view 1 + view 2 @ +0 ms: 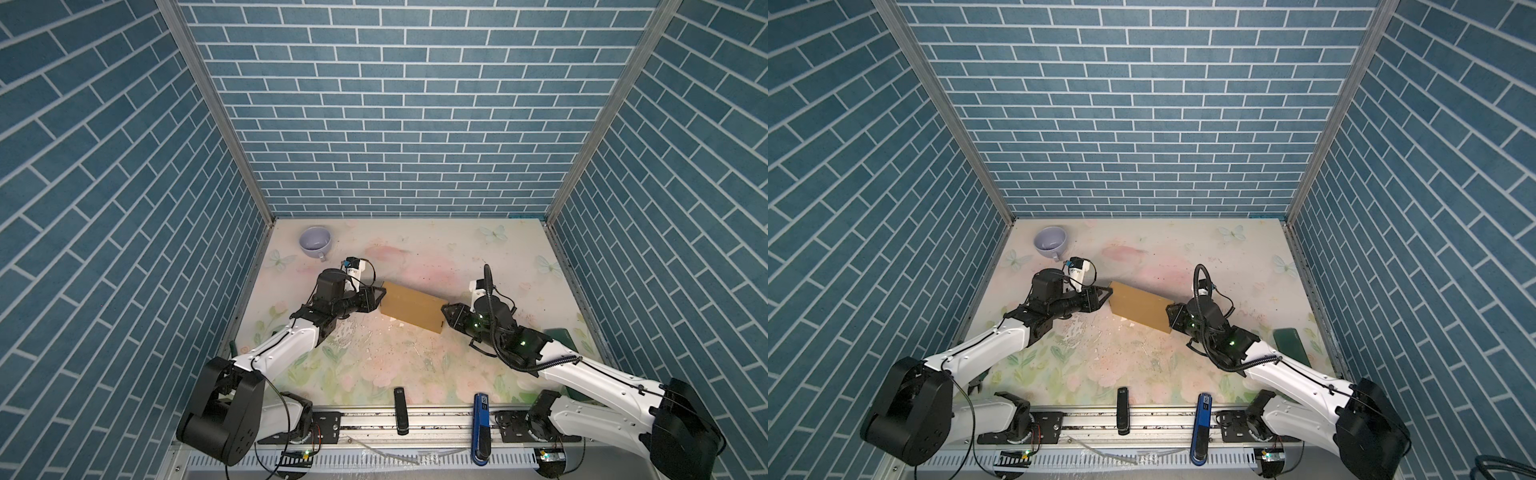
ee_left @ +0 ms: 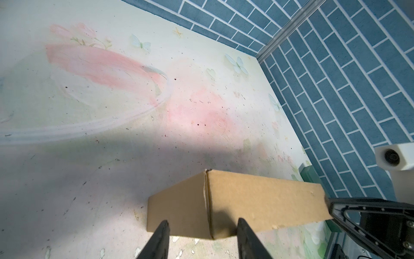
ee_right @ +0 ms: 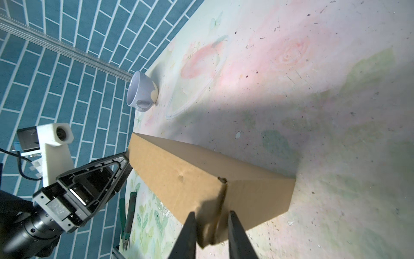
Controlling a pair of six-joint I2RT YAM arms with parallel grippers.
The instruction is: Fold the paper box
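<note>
The paper box is a closed tan cardboard block lying slantwise in mid-table. My left gripper meets its left end. In the left wrist view its jaws stand well apart, with a corner edge of the box between the tips. My right gripper is at the right end. In the right wrist view its narrow jaws pinch the near corner of the box. Whether the box rests on the table or hangs is unclear.
A lilac cup sits at the back left corner. Green-handled pliers lie by the left wall. A dark green block lies at the right, behind my right arm. Black and blue bars stand on the front rail.
</note>
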